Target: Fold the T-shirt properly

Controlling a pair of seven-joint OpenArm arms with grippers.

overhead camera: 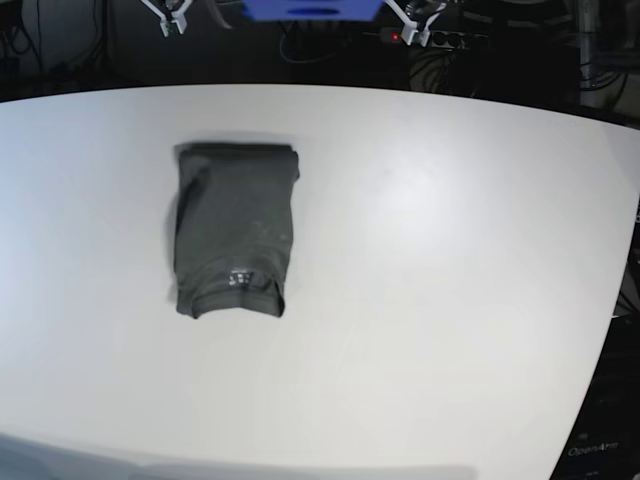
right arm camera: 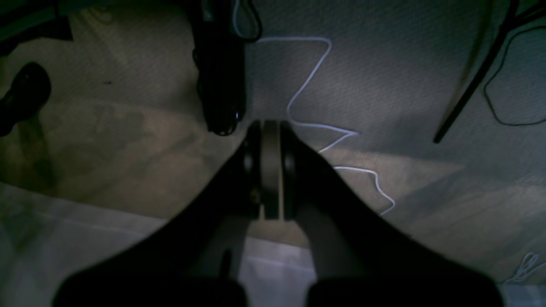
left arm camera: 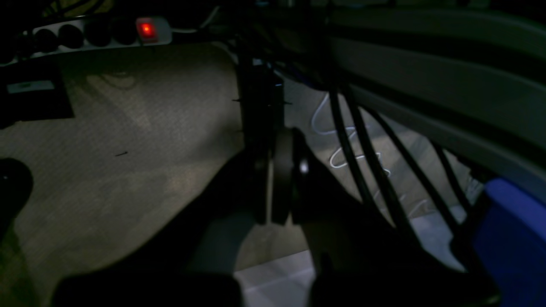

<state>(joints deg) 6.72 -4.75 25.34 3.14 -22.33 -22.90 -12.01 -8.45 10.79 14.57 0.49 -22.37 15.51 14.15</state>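
Base view, listed left to right. Item one: right gripper (overhead camera: 170, 22), at the top edge beyond the far side of the table, pale fingers pointing down, well apart from the cloth. Item two: T-shirt (overhead camera: 233, 230), dark grey, folded into an upright rectangle, lying flat on the left half of the white table (overhead camera: 450, 250); a small pale label mark shows near its lower edge, where a rolled collar band runs across. Nothing touches it. Item three: blue block (overhead camera: 310, 9), top centre, between the two arms. Item four: left gripper (overhead camera: 418, 20), top edge right of centre, likewise off the table. Item five: power strip (overhead camera: 440, 38) with a red lamp, in the dark background beside that gripper.

Left wrist view, left to right. Power strip (left arm camera: 98, 34) with lit red switch at upper left; patterned carpet floor (left arm camera: 128, 128); left gripper (left arm camera: 281, 179) at centre, jaws pressed together with nothing between them; thin white cord (left arm camera: 337, 145) and black cables (left arm camera: 375, 170) on the floor; blue object (left arm camera: 516, 238) at lower right. Very dim.

Right wrist view, left to right. Dark rounded object (right arm camera: 25, 94) at left; black upright post (right arm camera: 222, 76); right gripper (right arm camera: 271, 170), jaws closed flat on each other, empty; white cord (right arm camera: 311, 76) zigzagging over carpet; black cable (right arm camera: 503, 106) at right.
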